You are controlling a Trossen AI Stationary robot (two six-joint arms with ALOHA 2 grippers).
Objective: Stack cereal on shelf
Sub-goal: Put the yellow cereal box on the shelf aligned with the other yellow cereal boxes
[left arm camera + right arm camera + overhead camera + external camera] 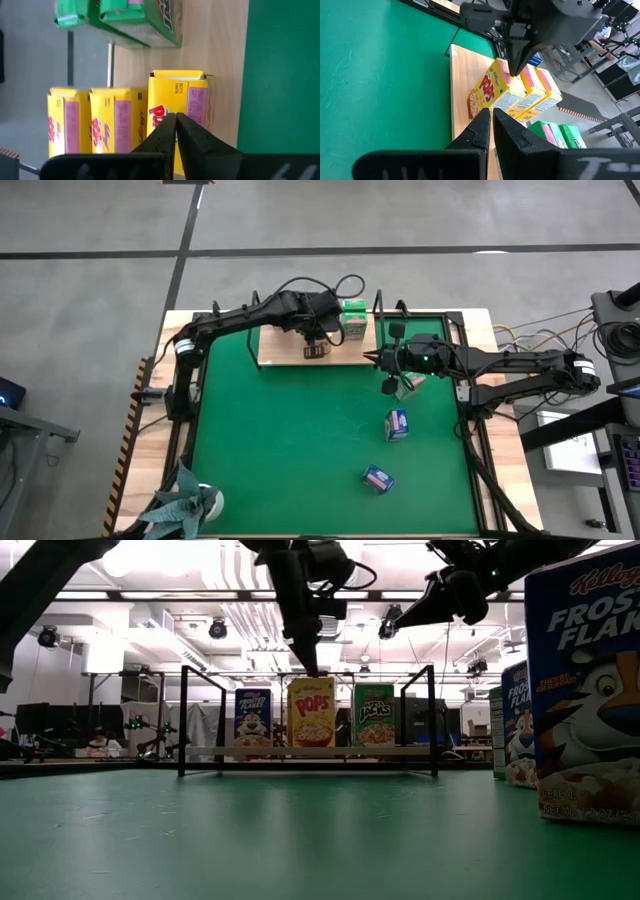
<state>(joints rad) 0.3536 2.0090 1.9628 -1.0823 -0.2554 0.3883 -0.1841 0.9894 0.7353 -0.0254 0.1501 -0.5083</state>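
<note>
Left gripper (175,131) hangs closed and empty above the front yellow Pops box (179,107) on the shelf (285,350); green boxes (353,319) stand beside. Right gripper (490,125) waits closed over the mat (290,450).

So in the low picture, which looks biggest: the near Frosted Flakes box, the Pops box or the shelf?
1. Frosted Flakes box, though nearness to the camera inflates it.
2. Shelf.
3. Pops box.

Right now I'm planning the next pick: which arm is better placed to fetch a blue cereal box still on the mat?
Right. The right pincer hangs over the green mat close to the blue Frosted Flakes boxes, while the left pincer is over the shelf at the yellow Corn Pops box.
</note>
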